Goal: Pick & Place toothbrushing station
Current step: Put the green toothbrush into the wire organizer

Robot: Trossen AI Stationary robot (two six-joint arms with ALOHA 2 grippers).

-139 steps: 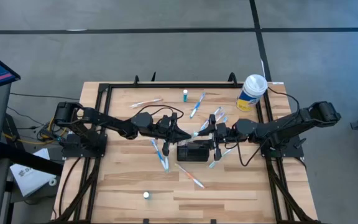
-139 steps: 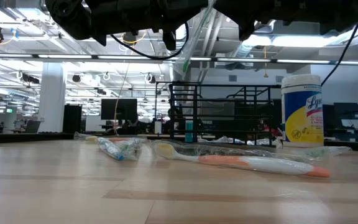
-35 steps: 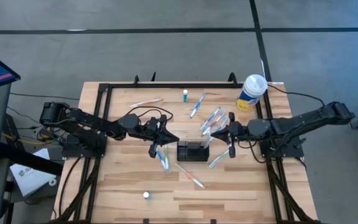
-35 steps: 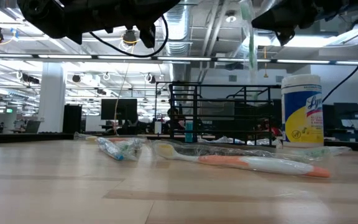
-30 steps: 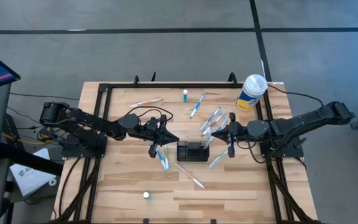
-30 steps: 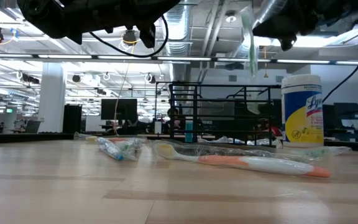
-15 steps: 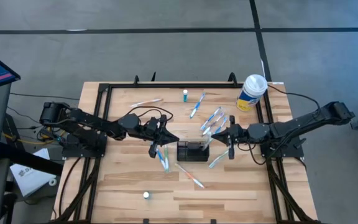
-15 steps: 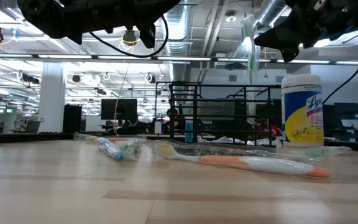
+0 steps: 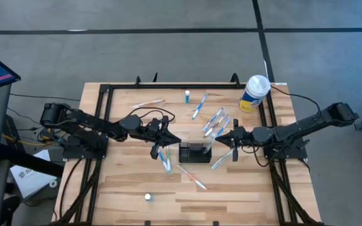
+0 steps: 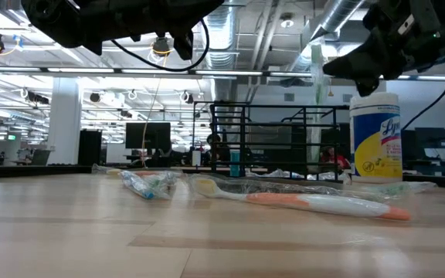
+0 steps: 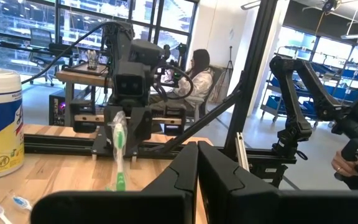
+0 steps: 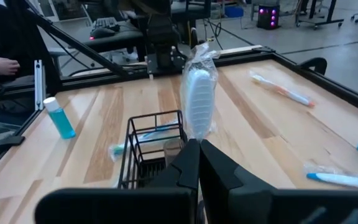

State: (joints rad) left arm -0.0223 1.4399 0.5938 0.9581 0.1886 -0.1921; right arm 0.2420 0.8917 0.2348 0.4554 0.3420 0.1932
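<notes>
Right tool (image 9: 234, 145) clamped a wrapped toothbrush (image 12: 199, 106) just right of the wire station (image 9: 194, 152); left tool (image 9: 166, 139) closed, empty. Station looked light, rigid: grip its rim.

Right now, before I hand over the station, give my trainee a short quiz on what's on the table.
1. True or false: the right gripper is shut on a wrapped toothbrush.
2. Multiple choice: the black wire holder stands A) on the table, roughly between the two grippers; B) at the table's edge; C) on the floor.
3. Short answer: what does the left gripper hold?

Key: 1 true. 2 A. 3 nothing; its fingers are shut with nothing between them.
</notes>
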